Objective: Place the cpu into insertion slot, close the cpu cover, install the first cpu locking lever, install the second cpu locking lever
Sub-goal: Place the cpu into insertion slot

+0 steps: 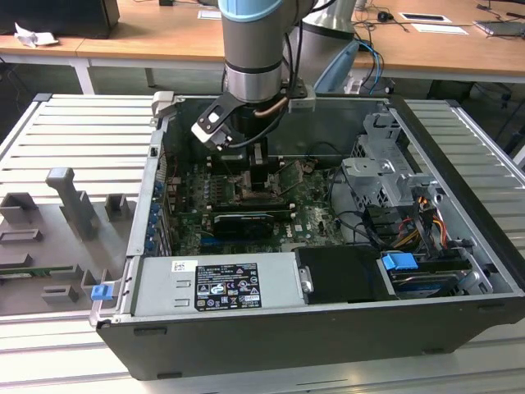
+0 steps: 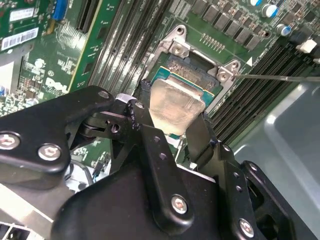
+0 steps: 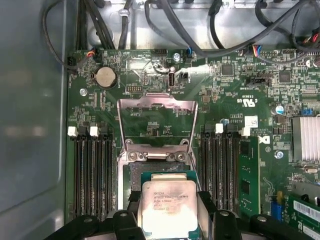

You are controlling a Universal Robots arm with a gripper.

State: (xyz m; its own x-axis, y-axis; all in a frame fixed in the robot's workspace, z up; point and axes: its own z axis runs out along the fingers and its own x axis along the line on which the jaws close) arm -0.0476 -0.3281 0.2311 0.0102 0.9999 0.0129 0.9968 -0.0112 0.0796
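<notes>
The step in hand is the first one, the placing of the cpu. In the exterior view, if the open computer case (image 1: 328, 332) is read as a dial, the gripper (image 1: 257, 176) is a little out from the centre toward 10 o'clock, reaching down to the green board (image 1: 312, 205). The silver power supply box (image 1: 213, 283) lies at 7 o'clock and the grey drive cage (image 1: 381, 168) at 2 o'clock.

In the first wrist view the jaws are clenched on the cpu (image 3: 167, 207), with one black finger (image 3: 206, 200) on each of two opposite edges and the pale metal face toward the camera. The chip is directly at the insertion slot (image 3: 134, 175), and its green edge covers most of the dark middle. I cannot tell if it already rests in the socket or hangs just above it.

The cpu cover (image 3: 156, 104) is open, folded back on the far side of the socket, so the green board shows through its cut-out. In the second wrist view a thin locking lever (image 2: 280, 77) stands free beside the socket, not hooked.

In my judgement, the seating calls for a level chip, its edges parallel to the socket rim, and very little downward force, because the pins under it probably bend easily. A tilted chip could catch on one corner.
</notes>
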